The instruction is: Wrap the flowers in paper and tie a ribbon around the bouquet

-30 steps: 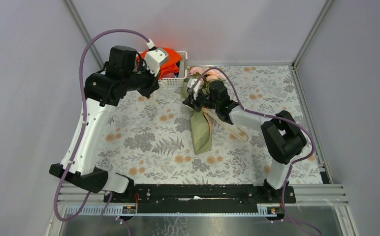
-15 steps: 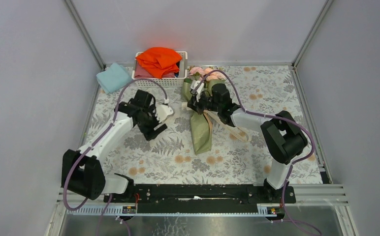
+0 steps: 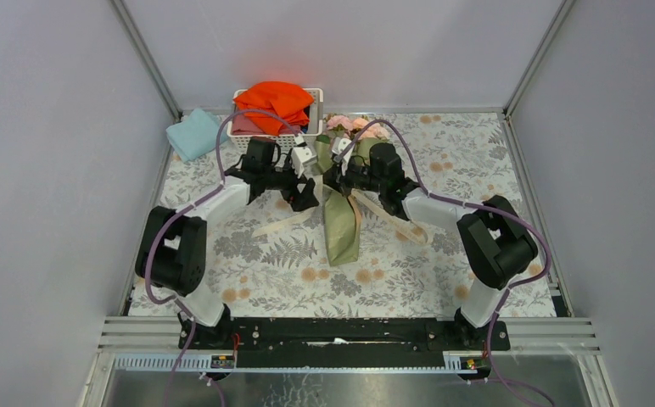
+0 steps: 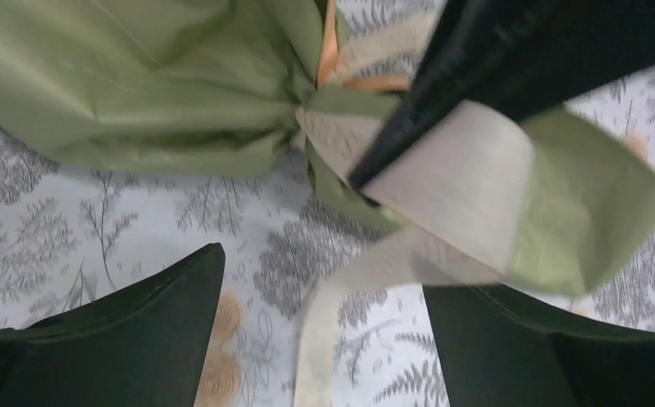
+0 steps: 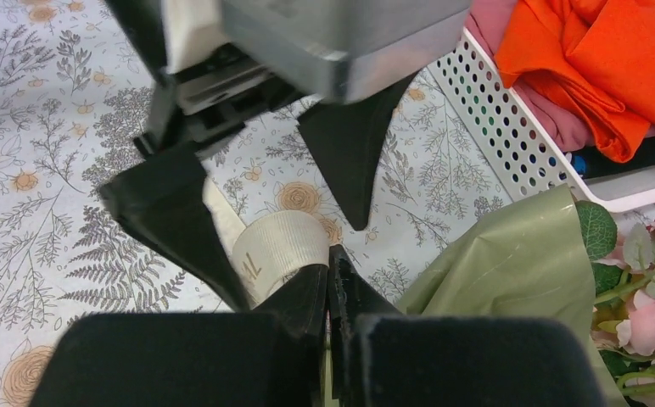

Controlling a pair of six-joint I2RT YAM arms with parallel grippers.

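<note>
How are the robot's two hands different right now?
The left gripper is open wide; the right gripper is pinched shut. The left gripper holds nothing, its fingers spread on either side of the ribbon loop, while the right gripper grips that ribbon. Both have black fingers and meet at the tied neck of the bouquet.

One overhead, two close-ups, all on bouquet (image 3: 343, 233)
</note>
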